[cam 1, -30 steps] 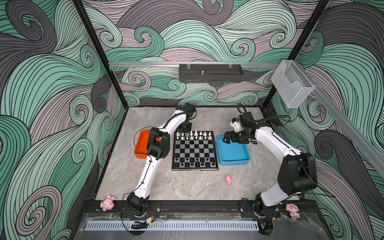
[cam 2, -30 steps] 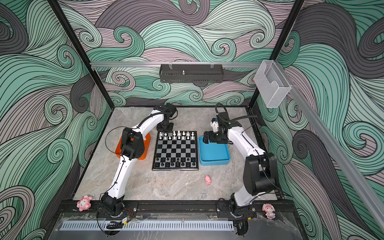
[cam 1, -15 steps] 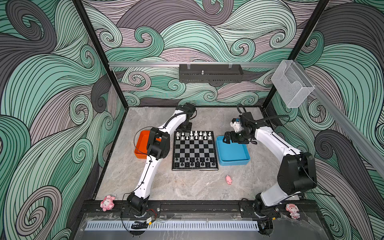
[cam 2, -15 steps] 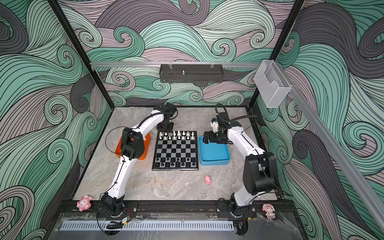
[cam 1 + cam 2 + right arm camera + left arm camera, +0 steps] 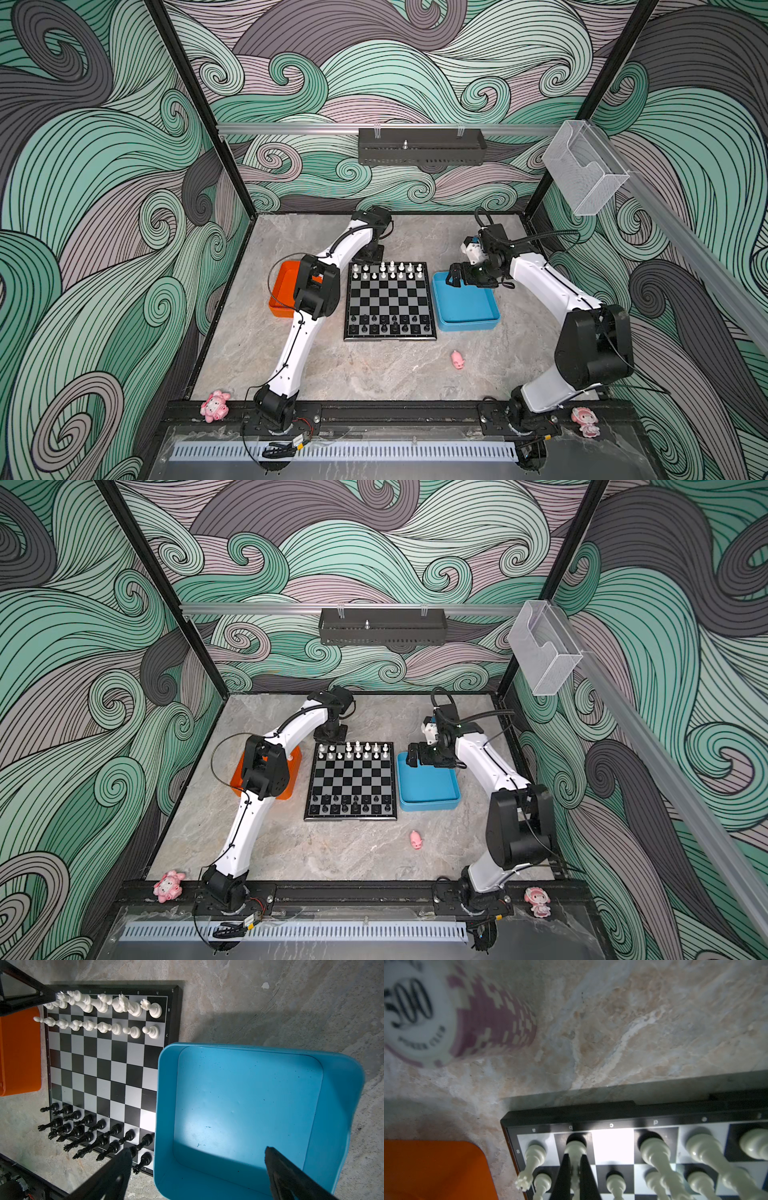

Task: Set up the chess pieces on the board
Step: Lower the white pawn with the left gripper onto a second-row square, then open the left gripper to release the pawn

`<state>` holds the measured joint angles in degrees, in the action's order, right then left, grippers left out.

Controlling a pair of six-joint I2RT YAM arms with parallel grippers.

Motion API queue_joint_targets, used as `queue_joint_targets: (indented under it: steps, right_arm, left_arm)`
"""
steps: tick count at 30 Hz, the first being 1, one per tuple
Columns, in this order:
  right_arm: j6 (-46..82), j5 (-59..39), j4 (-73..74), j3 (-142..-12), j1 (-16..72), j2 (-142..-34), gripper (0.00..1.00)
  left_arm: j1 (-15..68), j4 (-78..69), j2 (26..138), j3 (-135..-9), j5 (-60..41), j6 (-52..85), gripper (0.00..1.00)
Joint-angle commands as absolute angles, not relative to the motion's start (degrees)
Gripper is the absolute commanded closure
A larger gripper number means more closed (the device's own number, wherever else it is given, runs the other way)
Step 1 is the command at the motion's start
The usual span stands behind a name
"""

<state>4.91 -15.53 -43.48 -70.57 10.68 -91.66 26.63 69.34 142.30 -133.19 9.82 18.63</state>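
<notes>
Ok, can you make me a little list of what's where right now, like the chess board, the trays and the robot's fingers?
board: on the table, between orange tray and blue tray
white pieces: far two rows, one far-row square bare
black pieces: near two rows
left fingers: shut on a white piece in the far row
right fingers: open, above the blue tray
blue tray: empty
pink pig: on the table, off the board

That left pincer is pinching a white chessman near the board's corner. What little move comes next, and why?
Probably open the left pincer and lift away: the white piece it grips seems to stand on its back-row square of the board, next to the corner rook.
</notes>
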Motion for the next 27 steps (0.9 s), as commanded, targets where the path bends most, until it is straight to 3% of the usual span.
queue_joint_targets:
  steps: [1,10,27]
  right_arm:
    - [4.52,-16.43,-43.35,-70.22,10.43,-92.15,0.01]
    - [4.49,-16.44,-43.41,-70.37,10.37,-92.15,0.01]
    - [4.49,-16.46,-43.37,-70.22,10.37,-92.00,0.01]
  left_arm:
    - [26.19,69.83,144.11,-135.03,10.30,18.89,0.98]
    - [26.19,69.70,143.88,-135.11,10.79,18.81,0.81]
    - [26.19,70.29,142.14,-135.09,10.90,18.71,0.68]
